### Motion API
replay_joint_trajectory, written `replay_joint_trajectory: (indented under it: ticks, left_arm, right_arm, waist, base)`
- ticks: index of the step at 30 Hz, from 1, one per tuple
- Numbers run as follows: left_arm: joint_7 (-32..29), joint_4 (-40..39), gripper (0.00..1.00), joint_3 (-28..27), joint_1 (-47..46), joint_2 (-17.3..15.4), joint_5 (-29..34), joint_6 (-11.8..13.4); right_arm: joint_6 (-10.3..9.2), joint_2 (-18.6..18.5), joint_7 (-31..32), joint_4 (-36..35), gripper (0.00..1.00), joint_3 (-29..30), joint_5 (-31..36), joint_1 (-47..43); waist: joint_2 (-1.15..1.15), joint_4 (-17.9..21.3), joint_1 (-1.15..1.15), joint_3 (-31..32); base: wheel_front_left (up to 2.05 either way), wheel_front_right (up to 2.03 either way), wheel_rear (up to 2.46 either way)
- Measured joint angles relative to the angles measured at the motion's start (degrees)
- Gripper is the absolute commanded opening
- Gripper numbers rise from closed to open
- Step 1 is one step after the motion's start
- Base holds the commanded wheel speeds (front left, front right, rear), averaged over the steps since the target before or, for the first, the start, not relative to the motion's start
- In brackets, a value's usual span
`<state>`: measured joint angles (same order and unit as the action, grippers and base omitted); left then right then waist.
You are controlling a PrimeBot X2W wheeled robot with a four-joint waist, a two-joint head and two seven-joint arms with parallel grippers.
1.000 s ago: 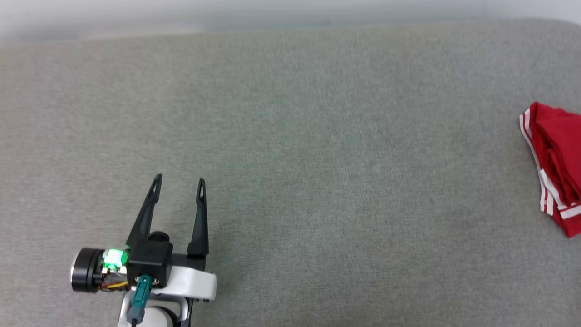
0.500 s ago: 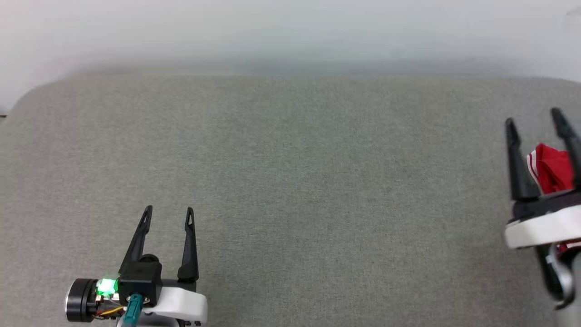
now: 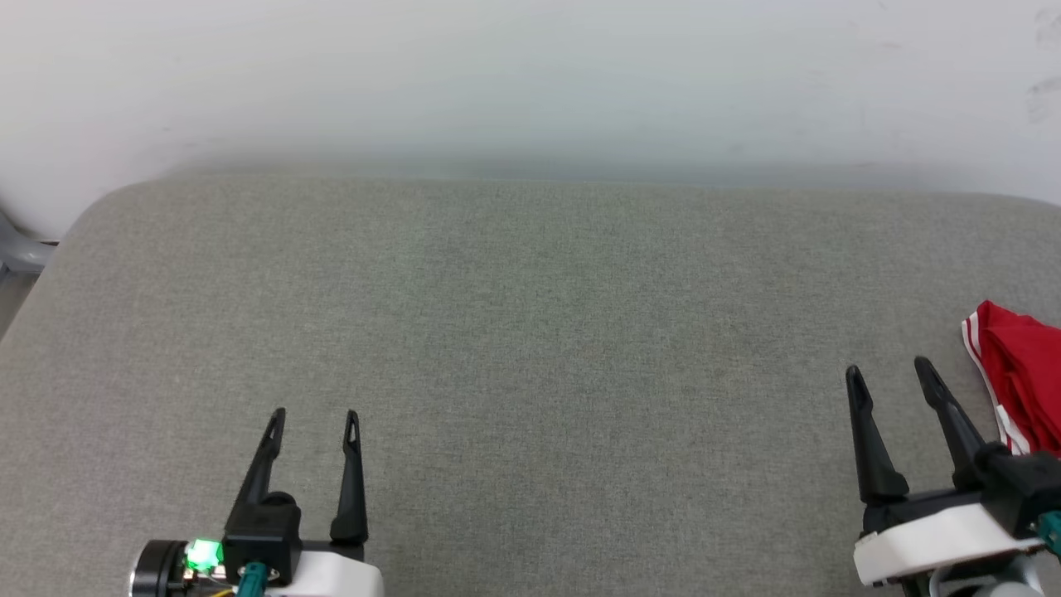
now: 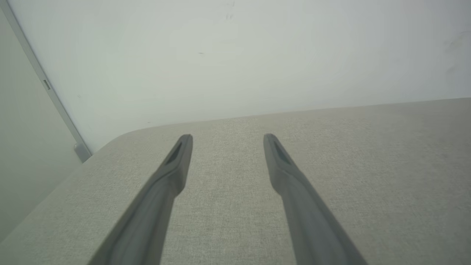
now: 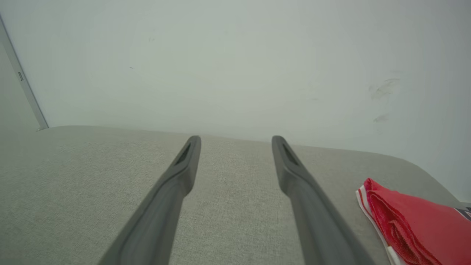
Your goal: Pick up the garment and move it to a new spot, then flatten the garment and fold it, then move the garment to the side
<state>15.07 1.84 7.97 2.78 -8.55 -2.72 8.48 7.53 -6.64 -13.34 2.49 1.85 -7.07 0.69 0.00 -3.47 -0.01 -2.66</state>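
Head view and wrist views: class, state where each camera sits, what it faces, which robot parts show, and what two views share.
Head view: on the head, facing down at the grey cushion; left gripper and right gripper show, open.
Left wrist view: on that wrist, facing cushion and wall; its own fingers show.
Right wrist view: likewise, right arm.
Shared: head and right wrist views show the garment.

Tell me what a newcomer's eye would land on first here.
The bright red folded T-shirt with white striped trim stands out, lying at the right edge of the grey fabric surface. Next come the left gripper and the right gripper at the lower corners, both open and empty, the right one beside the shirt.
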Motion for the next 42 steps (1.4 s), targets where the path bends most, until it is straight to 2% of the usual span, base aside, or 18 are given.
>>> replay_joint_trajectory:
  ticks: [18,30,31,37,42]
  left_arm:
    - [0.00,-0.21,1.00,0.53,3.48,1.32,0.04,-1.53]
    - [0.00,-0.62,1.00,-0.20,4.10,1.64,0.20,-2.02]
    - [-0.01,-0.44,0.00,-0.19,4.10,1.68,0.19,-1.99]
    - [-0.35,1.83,0.00,0.02,5.10,1.89,-0.94,-1.99]
    - [-1.40,2.15,0.00,-0.44,5.00,1.89,-7.37,-2.79]
  right_arm:
    - [-0.01,2.96,0.59,-3.91,1.00,2.15,-0.71,-8.99]
    - [-0.01,3.31,1.58,-4.83,1.00,1.69,-1.48,-10.25]
    - [0.00,3.31,1.57,-4.60,0.00,1.63,-1.47,-10.25]
    - [0.00,3.32,1.82,-2.15,0.00,1.32,-2.18,-10.40]
    - [0.00,3.30,2.77,-1.33,0.00,1.19,-8.24,-10.23]
  waist:
    - [0.00,0.65,0.00,3.12]
    - [0.00,0.95,0.00,3.40]
    - [0.00,0.94,0.01,3.39]
    - [0.00,0.98,0.01,3.37]
    - [0.00,1.08,0.01,3.33]
  base:
    - [0.00,0.00,0.00]
    - [0.00,0.00,0.00]
    - [0.00,0.00,0.00]
    - [0.00,0.00,0.00]
    - [0.00,0.00,0.00]
